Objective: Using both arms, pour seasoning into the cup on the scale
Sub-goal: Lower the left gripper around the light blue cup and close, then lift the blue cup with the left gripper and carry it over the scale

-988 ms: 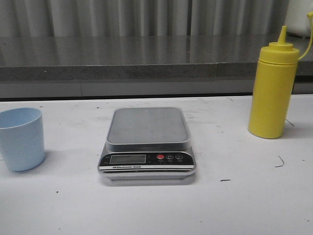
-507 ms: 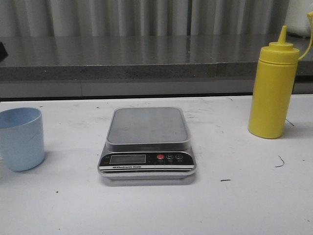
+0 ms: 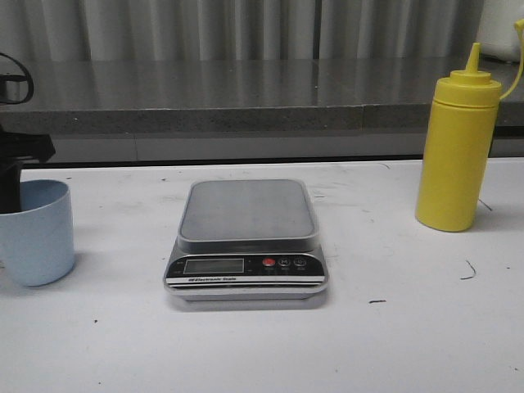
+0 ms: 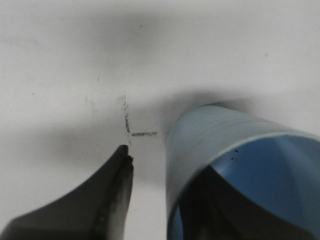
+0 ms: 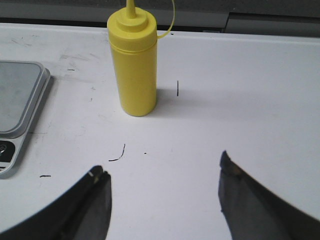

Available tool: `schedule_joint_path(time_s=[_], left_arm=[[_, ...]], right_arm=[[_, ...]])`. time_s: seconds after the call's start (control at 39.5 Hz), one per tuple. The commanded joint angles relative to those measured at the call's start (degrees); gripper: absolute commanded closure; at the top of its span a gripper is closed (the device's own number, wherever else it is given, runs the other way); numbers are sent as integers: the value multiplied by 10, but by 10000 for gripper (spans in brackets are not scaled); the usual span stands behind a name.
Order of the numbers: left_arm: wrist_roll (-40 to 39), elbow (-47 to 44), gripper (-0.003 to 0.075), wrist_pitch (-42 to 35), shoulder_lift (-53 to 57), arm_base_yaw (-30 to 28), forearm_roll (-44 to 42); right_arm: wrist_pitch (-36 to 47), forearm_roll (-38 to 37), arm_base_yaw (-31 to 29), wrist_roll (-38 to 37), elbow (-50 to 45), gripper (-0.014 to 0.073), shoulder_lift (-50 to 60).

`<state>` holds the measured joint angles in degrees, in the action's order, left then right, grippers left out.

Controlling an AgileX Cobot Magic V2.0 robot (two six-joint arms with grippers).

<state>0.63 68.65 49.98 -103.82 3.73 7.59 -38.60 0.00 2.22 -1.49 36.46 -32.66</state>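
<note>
The left hand (image 3: 11,176) straddles the cup's wall, one finger seemingly inside. The right hand (image 5: 162,192) gapes, empty, well short of the bottle (image 5: 133,65); the scale (image 3: 246,241) sits to the left.

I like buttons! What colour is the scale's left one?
Red, on the scale, clearest in the front view.

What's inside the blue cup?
The blue cup looks mostly empty: only a few tiny dark specks on its inner wall. One finger of the left claw dips inside, hiding the bottom.
</note>
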Motion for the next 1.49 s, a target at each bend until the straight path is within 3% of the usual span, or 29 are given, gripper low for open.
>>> schedule_joint_path(time_s=[0.0,0.13,0.46,0.66,0.81,1.01,1.47], left_arm=[[1,17,657,-9,25,3,10],[1,17,739,-9,25,3,10],[1,75,740,42,41,18,10],[1,190,740,111,46,70,10],[-36,261,741,107,46,121,7],[-126,302,741,86,29,180,-51],[-166,403,741,112,-111,242,-52]], right_arm=[[37,-9,1,4,15,106,-5],[37,-9,1,4,15,106,-5],[37,-9,1,4,15,106,-5],[37,-9,1,4,15,106,-5],[37,-9,1,4,15,106,-5],[37,-9,1,4,15,106,-5],[34,-9,1,4,15,106,-5]])
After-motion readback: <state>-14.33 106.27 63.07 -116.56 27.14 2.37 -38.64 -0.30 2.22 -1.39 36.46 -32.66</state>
